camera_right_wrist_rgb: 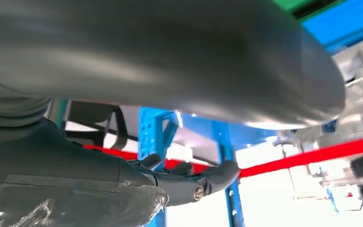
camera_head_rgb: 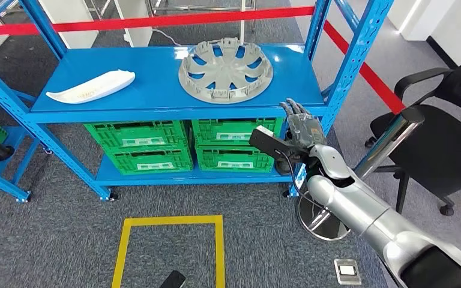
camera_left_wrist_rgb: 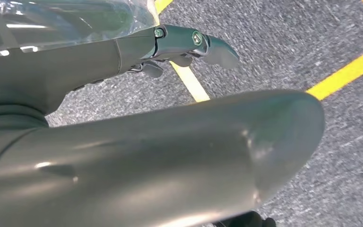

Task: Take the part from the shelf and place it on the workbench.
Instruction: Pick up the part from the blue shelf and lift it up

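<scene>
A grey wheel cover (camera_head_rgb: 225, 70) lies flat on the top board of the blue shelf (camera_head_rgb: 156, 66), right of centre. A long white curved part (camera_head_rgb: 91, 87) lies on the same board at the left. My right hand (camera_head_rgb: 303, 129) is raised in front of the shelf's right front corner, just below the board's edge, with its fingers stretched out and nothing in them. It is a short way right of and below the wheel cover, apart from it. In the right wrist view its fingers (camera_right_wrist_rgb: 194, 182) are empty. My left hand (camera_left_wrist_rgb: 137, 142) hangs over the carpet, holding nothing.
Green crates (camera_head_rgb: 138, 144) fill the shelf's lower level. A black office chair (camera_head_rgb: 438, 120) stands close on the right, a chrome post's round base (camera_head_rgb: 321, 222) under my right arm. Red tape (camera_head_rgb: 156, 23) runs behind the shelf. A yellow square (camera_head_rgb: 171, 246) marks the carpet in front.
</scene>
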